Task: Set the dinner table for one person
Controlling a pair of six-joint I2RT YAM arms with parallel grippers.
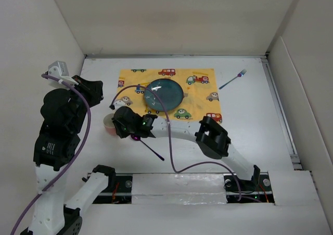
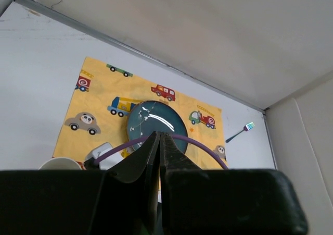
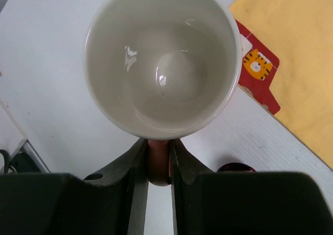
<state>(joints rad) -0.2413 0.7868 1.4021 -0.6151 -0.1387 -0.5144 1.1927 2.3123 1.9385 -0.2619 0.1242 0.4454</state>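
Dinner table (image 1: pixel 250 115) is filling the middle of the overhead frame. It is white, matte, rigid and fixed. There is nothing on it to grip; it only takes what is set down, and its smooth top may let crockery slide.

Mug (image 3: pixel 161 58) is standing on it at left centre, just off the lower-left corner of the yellow placemat (image 1: pixel 205 97). It looks ceramic: stiff, breakable, probably slick with glaze. The handle is the sensible hold.

Right gripper (image 3: pixel 157 154) is pinching that reddish handle, jaws narrowed with a finger on each side.

Mug is sitting upright with nothing in it. Teal plate (image 1: pixel 164 94) is lying on the placemat, seemingly bare apart from glare.

Left gripper (image 2: pixel 159 141) is hanging with jaws pressed together, holding nothing.

Fork (image 1: pixel 232 79) is lying upper right, off the placemat.
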